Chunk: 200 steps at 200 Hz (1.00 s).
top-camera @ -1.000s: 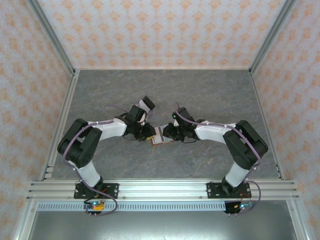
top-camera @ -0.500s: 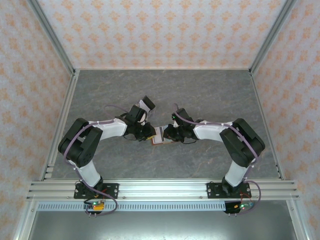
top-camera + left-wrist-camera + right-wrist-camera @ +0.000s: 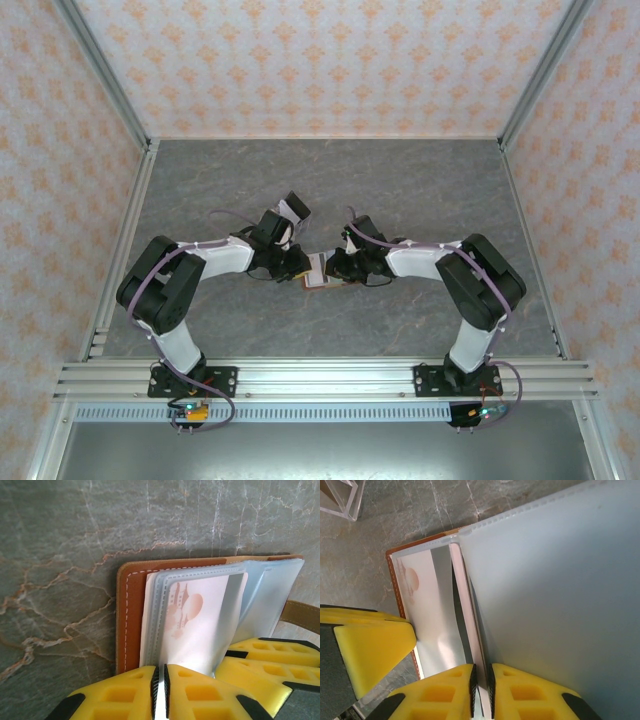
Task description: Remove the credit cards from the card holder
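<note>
Looking past my left end effector (image 3: 161, 672), I see the card holder (image 3: 131, 620) lying open on the desk (image 3: 60, 540), right in front of it. No card is out yet. A white card (image 3: 200, 625) with a pink picture sits inside the plastic pages (image 3: 165, 585). The left end effector is nearly shut, pinching a thin page edge, and so is the right end effector (image 3: 481, 672). I think all the pulling is left to do. The two sit very close together. Beyond the holder's stitched brown edge there is lots of desk to move over.
</note>
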Available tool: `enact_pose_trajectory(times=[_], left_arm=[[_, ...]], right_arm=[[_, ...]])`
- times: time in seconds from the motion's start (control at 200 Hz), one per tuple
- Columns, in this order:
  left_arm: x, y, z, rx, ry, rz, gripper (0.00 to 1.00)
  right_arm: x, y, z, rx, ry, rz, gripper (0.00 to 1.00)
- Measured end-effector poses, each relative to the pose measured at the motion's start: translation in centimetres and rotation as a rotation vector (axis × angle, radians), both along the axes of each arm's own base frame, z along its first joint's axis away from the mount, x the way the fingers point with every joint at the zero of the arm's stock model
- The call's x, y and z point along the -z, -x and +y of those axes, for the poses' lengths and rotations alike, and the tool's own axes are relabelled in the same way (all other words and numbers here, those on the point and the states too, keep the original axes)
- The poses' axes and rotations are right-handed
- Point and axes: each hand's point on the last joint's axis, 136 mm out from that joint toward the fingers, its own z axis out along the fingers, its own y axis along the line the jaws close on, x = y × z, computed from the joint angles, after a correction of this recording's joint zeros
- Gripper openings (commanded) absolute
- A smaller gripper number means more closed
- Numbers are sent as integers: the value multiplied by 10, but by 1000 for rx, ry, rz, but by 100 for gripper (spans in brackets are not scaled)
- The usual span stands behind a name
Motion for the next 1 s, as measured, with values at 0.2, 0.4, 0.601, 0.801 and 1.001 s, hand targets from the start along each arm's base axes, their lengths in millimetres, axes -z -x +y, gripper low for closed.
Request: enact_pose_trajectory(times=[0.2,0.4,0.601,0.801,1.001], left_arm=[[1,-3,-1,-16,5,-1,15],[-1,-5,-1,-21,-1,-7,24],[-3,-6,-3,-14,-13,-16,32],[-2,-3,0,-15,-23,-5,31],[-4,-2,2,-7,-31,-10,27]], right_arm=[[0,-1,-1,-3,1,-3,2],[-3,-2,-4,4,7,-21,0],[-13,-2,-10,20,19,-69,0],[-17,-4,-17,45,41,-107,0],[-15,-8,-22,67,68,-121,0]])
